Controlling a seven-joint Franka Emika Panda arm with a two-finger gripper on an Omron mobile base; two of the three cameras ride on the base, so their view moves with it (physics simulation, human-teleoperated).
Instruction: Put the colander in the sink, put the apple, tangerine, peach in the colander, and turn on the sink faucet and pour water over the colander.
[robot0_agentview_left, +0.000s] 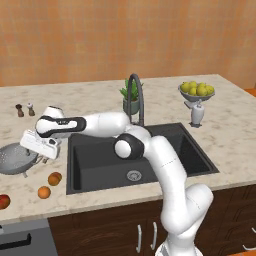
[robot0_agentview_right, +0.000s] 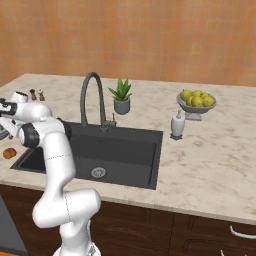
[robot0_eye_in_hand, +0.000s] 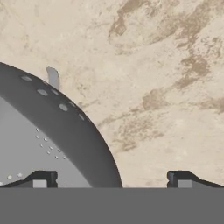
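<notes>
**Over the colander's rim, claw spread wide**

At mid-left of the left base view, the gripper (robot0_agentview_left: 44, 156) hangs with jaws apart, holding nothing, above the colander (robot0_agentview_left: 16, 159) on the counter (robot0_agentview_left: 235, 135). A shallow bite on the curved rim could likely slip, tipping the bowl toward the peach (robot0_agentview_left: 55, 178) and tangerine (robot0_agentview_left: 44, 192). Beige marbled stone surrounds the dark sink (robot0_agentview_left: 100, 165); orange wall behind.

Silver perforated colander (robot0_agentview_left: 15, 159) upright on the worktop (robot0_agentview_left: 235, 130) left of the dark sink (robot0_agentview_left: 100, 165); peach (robot0_agentview_left: 54, 178) and tangerine (robot0_agentview_left: 44, 192) side by side before it, red apple (robot0_agentview_left: 4, 201) further left; gooseneck sink faucet (robot0_agentview_left: 136, 97) behind the basin
</notes>
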